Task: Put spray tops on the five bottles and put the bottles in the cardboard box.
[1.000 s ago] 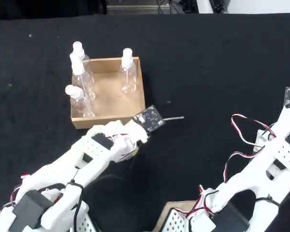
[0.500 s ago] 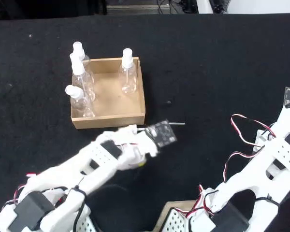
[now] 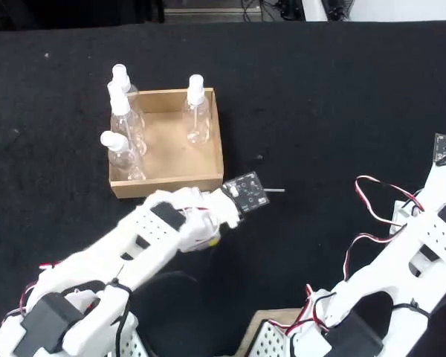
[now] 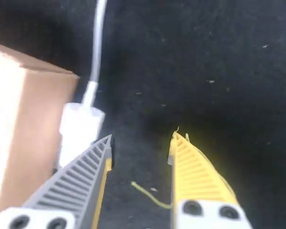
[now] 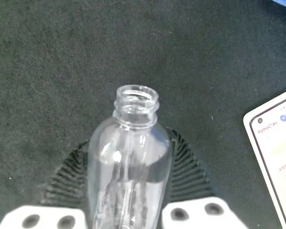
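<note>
High view: the box sits on the black table with four capped bottles upright inside, three along one side wall and one by the opposite wall. The left arm stretches to the box's near corner, on the side of the single bottle.

Left wrist view: the left gripper hangs low over the table, jaws spread and holding nothing. A loose spray top lies just beside the grey finger, close against the box wall, its tube pointing away from the gripper.

Right wrist view: the right gripper pinches an uncapped bottle by its body, open neck pointing away from the wrist. A phone lies nearby on the table.
</note>
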Robot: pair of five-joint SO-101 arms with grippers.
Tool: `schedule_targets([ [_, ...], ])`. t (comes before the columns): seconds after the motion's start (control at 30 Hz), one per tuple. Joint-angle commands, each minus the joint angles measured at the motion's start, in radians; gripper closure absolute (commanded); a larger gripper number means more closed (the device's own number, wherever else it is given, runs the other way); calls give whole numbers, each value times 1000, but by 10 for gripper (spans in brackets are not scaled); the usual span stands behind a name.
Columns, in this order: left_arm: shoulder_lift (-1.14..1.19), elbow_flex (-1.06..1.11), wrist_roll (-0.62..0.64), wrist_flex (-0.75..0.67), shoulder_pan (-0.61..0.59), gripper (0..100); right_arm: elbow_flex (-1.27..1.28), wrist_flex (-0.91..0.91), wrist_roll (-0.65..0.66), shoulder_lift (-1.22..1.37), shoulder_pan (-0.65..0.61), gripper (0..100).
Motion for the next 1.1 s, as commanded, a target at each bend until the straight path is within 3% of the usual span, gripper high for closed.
schedule_targets([
  [0.0,-6,-54,-58,0,-51,819,-4,-29,6,-48,21,987],
  [0.2,-5,-42,-60,-97,-90,819,-4,-29,2,-48,21,987],
  [1.07,138,-35,-63,-183,-61,819,-5,-29,8,-48,21,987],
])
